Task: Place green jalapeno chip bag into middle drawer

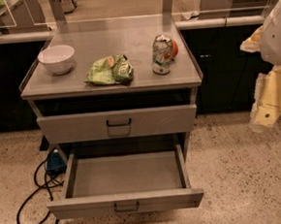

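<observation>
The green jalapeno chip bag (109, 70) lies flat on the cabinet's grey top, near its front edge, between a white bowl and a drink can. The middle drawer (126, 203) is pulled out towards me below a shut drawer; its inside is bare grey metal, with a dark wire handle at the centre of its front panel. My gripper (268, 105) is at the right edge of the view, to the right of the cabinet and apart from it, higher than the cabinet's top. It holds nothing that I can see.
A white bowl (57, 58) stands at the top's left. A green-and-white drink can (163, 54) with an orange-red patch stands upright right of the bag. The shut drawer (118, 124) is above the open one. Black cables (37, 190) lie on the floor at the left.
</observation>
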`<state>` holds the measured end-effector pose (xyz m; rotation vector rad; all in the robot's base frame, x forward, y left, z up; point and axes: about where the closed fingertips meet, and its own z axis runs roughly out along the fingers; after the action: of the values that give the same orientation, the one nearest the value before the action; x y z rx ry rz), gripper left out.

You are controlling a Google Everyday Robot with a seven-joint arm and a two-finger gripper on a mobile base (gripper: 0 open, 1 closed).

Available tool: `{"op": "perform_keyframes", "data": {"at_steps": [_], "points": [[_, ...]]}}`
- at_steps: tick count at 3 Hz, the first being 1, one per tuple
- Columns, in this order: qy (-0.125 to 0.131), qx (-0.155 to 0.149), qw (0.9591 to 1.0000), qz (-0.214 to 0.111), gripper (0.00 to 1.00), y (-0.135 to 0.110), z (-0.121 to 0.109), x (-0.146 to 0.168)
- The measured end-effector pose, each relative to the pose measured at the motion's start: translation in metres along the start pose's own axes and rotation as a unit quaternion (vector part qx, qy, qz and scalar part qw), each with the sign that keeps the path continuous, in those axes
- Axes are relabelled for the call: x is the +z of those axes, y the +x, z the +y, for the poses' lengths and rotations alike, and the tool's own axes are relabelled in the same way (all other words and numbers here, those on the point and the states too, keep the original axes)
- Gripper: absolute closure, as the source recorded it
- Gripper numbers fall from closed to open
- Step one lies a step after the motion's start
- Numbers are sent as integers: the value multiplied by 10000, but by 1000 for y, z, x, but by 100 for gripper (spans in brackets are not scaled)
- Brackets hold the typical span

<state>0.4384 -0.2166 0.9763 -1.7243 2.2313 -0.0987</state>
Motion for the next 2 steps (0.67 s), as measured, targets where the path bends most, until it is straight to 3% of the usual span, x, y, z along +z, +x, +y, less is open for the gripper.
{"op": "perform_keyframes", "data": {"at_steps": [1,2], "points": [[30,-2,10000,-45,0,-2,-5,2],[-195,-177,9995,-156,0,-25,-20,28]]}}
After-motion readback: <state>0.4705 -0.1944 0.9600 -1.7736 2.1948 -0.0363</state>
